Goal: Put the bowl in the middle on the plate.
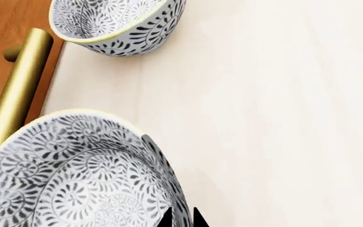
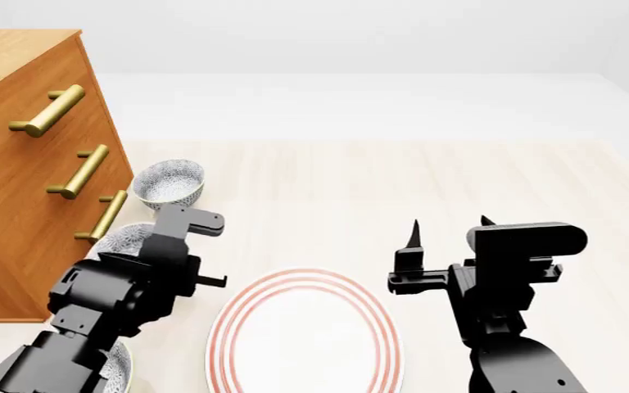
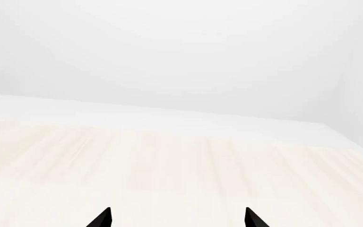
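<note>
Beside the wooden drawer chest (image 2: 20,164), the middle grey-blue floral-speckled white bowl (image 1: 74,175) sits upright, mouth up, round with no long axis, left pincer (image 1: 181,218) nearly closed astride its rim; right pincer (image 3: 178,217) open, idle; thin rim-grip risks slipping short of the red-ringed white plate (image 2: 305,336).

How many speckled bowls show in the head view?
3: far bowl by the dresser; middle bowl partly behind the left arm; near bowl a sliver at the bottom edge. Others may be hidden.
</note>
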Controlling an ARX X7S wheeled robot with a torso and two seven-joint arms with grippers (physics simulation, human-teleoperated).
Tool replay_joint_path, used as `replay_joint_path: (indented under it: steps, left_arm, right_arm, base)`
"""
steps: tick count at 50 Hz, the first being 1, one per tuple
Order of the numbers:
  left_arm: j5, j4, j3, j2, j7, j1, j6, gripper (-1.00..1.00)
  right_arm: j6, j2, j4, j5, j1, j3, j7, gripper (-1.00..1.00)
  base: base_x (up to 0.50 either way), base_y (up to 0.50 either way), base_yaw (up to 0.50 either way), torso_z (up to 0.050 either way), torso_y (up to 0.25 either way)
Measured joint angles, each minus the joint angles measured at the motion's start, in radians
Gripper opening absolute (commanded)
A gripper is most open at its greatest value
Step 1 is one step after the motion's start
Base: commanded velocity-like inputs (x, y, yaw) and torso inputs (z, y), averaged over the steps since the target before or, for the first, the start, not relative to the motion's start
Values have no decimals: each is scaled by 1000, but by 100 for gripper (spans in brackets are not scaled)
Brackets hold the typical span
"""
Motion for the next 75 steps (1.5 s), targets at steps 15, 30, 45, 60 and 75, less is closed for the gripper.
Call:
replay_joint_path:
  steps: [15, 30, 45, 60, 75]
  left_arm:
    - [-81, 296, -7, -71, -53, 64, -68, -100]
    - [-92, 535, 17, -136, -95, 101, -85, -100]
    - [-74, 964, 202, -242, -111, 108, -189, -100]
    - [-80, 1331, 391, -274, -177, 99, -365, -100]
    - [-163, 1518, 546, -214, -282, 60, -530, -100]
  right_arm:
    - [1, 5, -4, 9, 0, 0, 8, 100]
    - [0, 10, -2, 16, 2, -1, 16, 100]
    - [1, 14, -7, 25, 0, 6, 27, 100]
    - [2, 18, -12, 35, -2, 9, 34, 100]
    - [3, 22, -14, 44, -1, 10, 41, 100]
  base:
    - [0, 0, 0, 0, 0]
    - [0, 0, 0, 0, 0]
    - [0, 0, 0, 0, 1]
    - [0, 0, 0, 0, 0]
    - [0, 0, 0, 0, 1]
